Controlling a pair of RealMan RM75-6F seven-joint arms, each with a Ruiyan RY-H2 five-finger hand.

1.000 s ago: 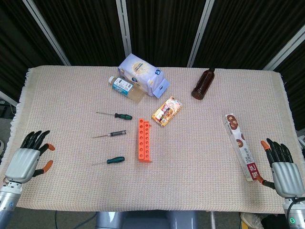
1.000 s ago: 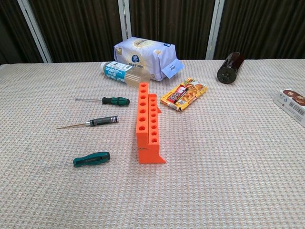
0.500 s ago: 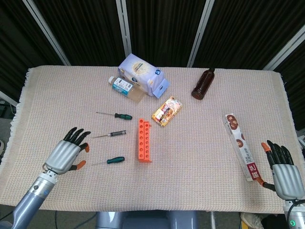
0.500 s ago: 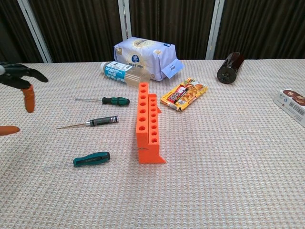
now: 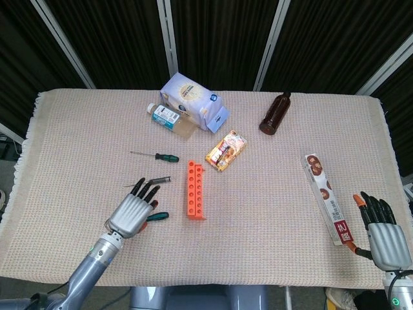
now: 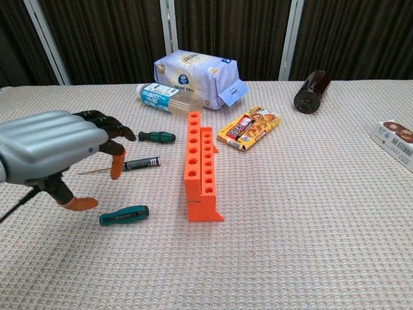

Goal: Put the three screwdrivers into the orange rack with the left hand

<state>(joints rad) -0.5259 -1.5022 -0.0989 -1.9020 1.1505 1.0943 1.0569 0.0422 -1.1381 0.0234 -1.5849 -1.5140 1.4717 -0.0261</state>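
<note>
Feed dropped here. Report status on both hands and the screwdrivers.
Left hand open above the screwdrivers, holding nothing. Right hand open at table edge. Three screwdrivers flat on cloth, orange rack empty. Nothing blocking.

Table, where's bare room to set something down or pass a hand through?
Bare cloth lies between the orange rack and the long biscuit box, and along the table's far-left side. It is crowded left of the rack around the left hand, and at the back by the blue bag.
</note>
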